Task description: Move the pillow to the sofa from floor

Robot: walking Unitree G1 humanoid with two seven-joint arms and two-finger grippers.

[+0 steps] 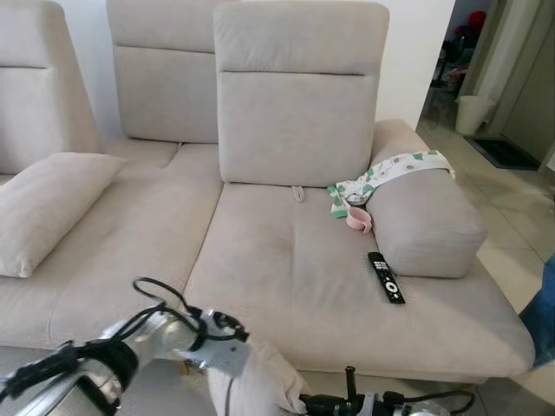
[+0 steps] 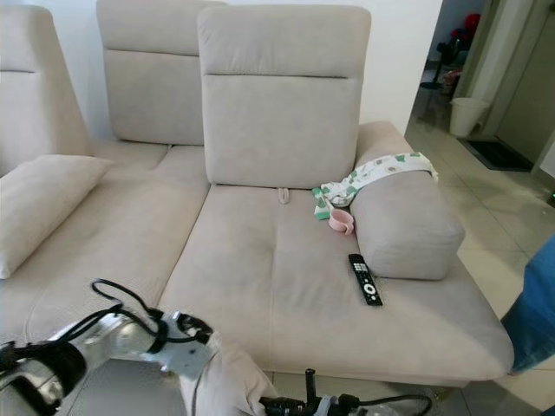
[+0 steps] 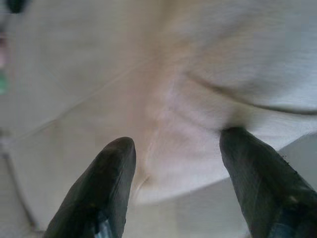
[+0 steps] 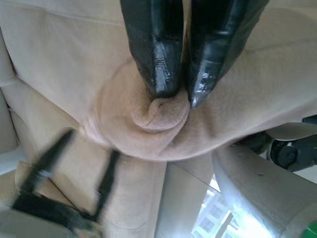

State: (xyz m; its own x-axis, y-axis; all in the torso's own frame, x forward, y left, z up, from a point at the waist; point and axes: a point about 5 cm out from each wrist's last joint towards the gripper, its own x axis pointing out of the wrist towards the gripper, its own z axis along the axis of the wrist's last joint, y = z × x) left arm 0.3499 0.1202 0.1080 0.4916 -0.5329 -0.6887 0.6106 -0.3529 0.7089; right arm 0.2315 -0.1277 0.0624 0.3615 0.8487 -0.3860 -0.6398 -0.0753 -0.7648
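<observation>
The beige pillow (image 1: pixel 256 381) hangs low in front of the sofa (image 1: pixel 295 277), just below its seat edge. My right gripper (image 4: pixel 181 96) is shut on a pinched fold of the pillow (image 4: pixel 158 119); its arm (image 1: pixel 381 403) comes in along the bottom edge. My left gripper (image 3: pixel 178 139) stands open, its two fingers spread wide around a bulge of the pillow (image 3: pixel 198 114), one fingertip (image 3: pixel 237 141) pressing a crease into the fabric. In the left eye view the left gripper (image 1: pixel 227 334) sits against the pillow's upper left side.
A second beige pillow (image 1: pixel 52 204) lies on the left sofa seat. A black remote (image 1: pixel 386 277), a patterned cloth (image 1: pixel 381 173) and a pink item (image 1: pixel 358 219) lie by the right armrest. A person's blue clothing (image 1: pixel 542 312) is at the right edge. A white bin (image 1: pixel 473 113) stands beyond.
</observation>
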